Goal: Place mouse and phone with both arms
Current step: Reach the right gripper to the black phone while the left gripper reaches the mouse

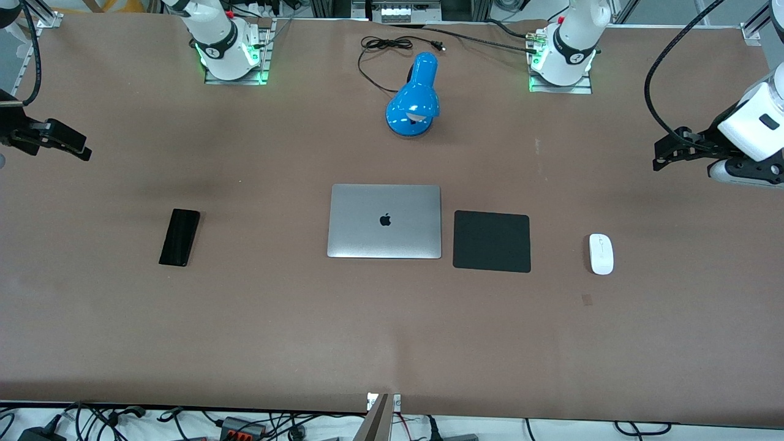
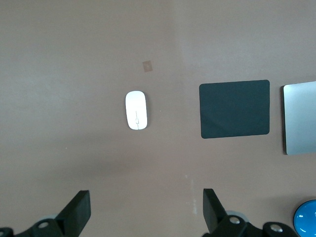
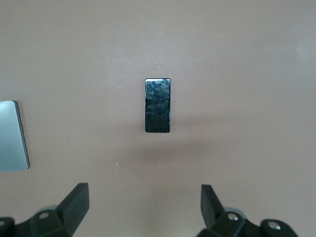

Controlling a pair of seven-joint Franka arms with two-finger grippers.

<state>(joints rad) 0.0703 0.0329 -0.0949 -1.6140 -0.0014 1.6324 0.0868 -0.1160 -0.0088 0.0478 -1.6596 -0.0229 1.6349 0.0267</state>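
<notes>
The white mouse (image 1: 601, 253) lies on the brown table beside the black pad, toward the left arm's end; it also shows in the left wrist view (image 2: 136, 110). The black phone (image 1: 179, 237) lies flat toward the right arm's end and shows in the right wrist view (image 3: 158, 105). My left gripper (image 1: 666, 153) hangs open and empty over bare table at the left arm's end (image 2: 147, 207). My right gripper (image 1: 76, 146) hangs open and empty over bare table at the right arm's end (image 3: 143, 202). Neither gripper touches anything.
A closed silver laptop (image 1: 384, 221) lies mid-table, with a black square pad (image 1: 492, 241) beside it toward the mouse. A blue desk lamp (image 1: 414, 98) with a black cord stands farther from the front camera, between the arm bases.
</notes>
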